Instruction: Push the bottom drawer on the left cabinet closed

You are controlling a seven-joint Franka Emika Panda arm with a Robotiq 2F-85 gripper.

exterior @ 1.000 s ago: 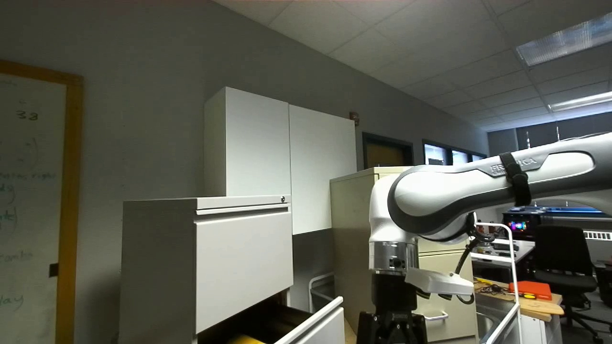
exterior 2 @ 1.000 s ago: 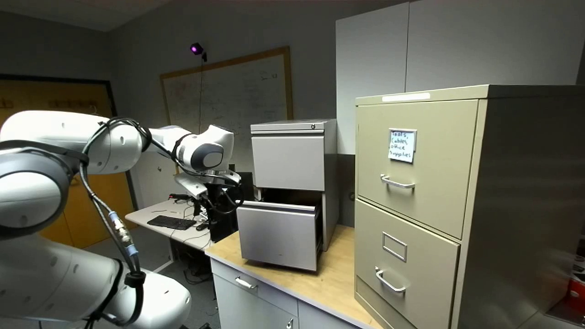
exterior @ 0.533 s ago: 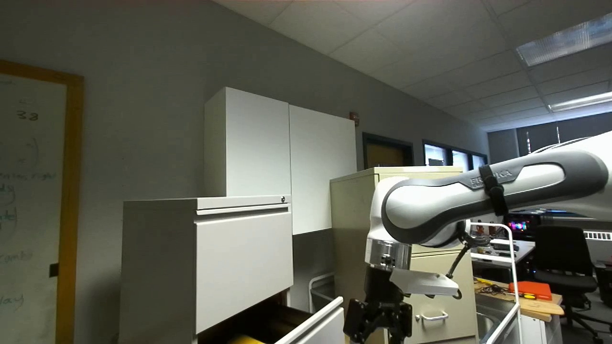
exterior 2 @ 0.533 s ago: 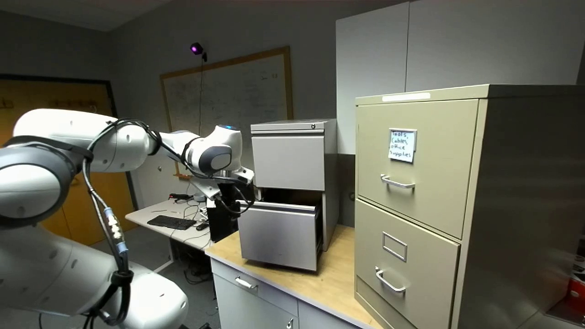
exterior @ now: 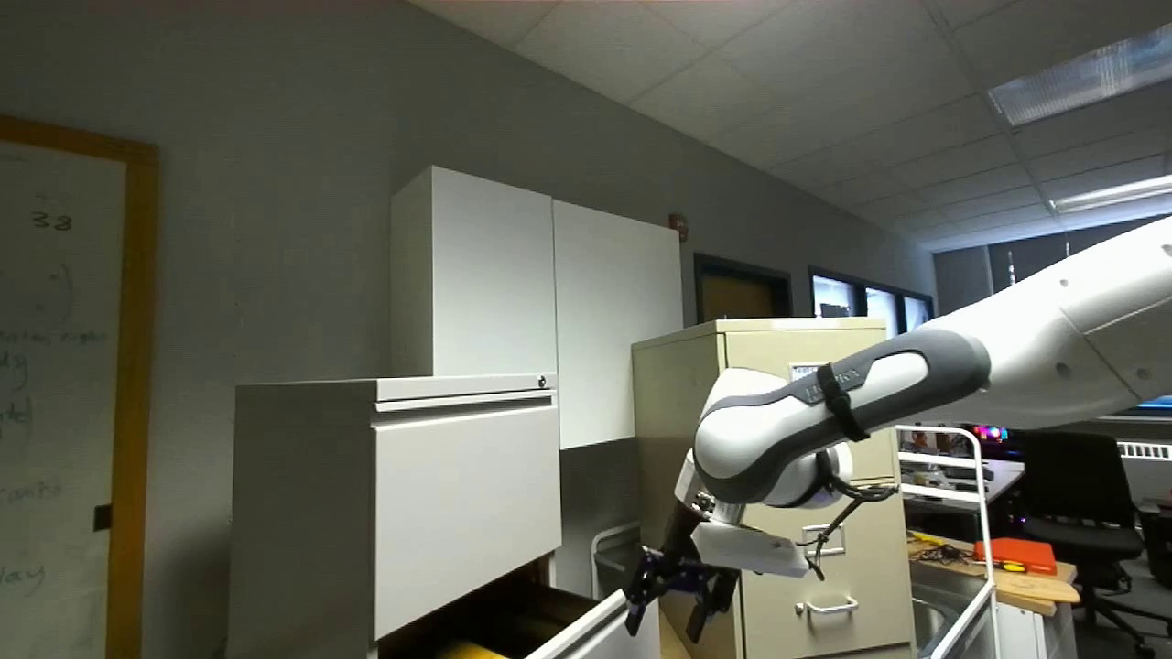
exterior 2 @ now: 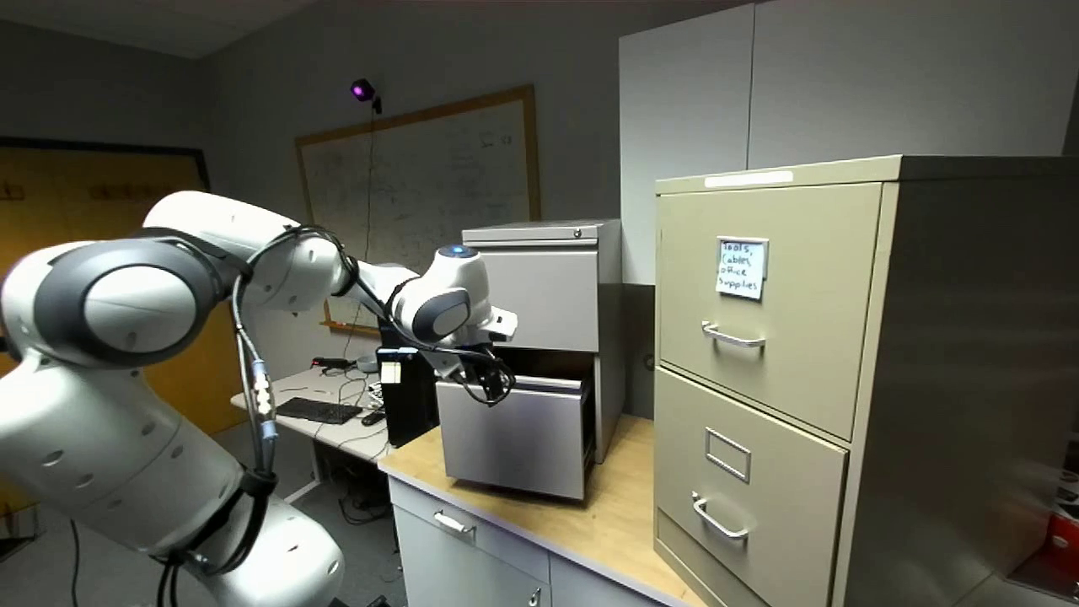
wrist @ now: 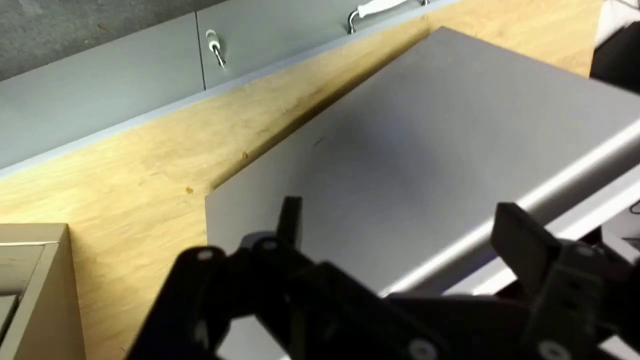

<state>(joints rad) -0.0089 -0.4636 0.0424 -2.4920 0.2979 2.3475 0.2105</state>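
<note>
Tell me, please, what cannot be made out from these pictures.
Contents of the bottom drawer: in an exterior view, its front, shadow and the lower picture edge hide all but something yellow.
Whether the hand touches the drawer: in an exterior view they overlap, depth unclear.
One upper drawer corner: cut off by the wrist view's right edge.
Writing on the whiteboard: too small and faint in an exterior view.

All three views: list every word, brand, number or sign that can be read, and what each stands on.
"Tools, Cables, office supplies": handwritten label on the beige filing cabinet.
"38", second digit unsure: whiteboard, in an exterior view; its other writing is too faint or blurred.
Robot arm: lettering too blurred to read.
Wrist view: none.
</note>
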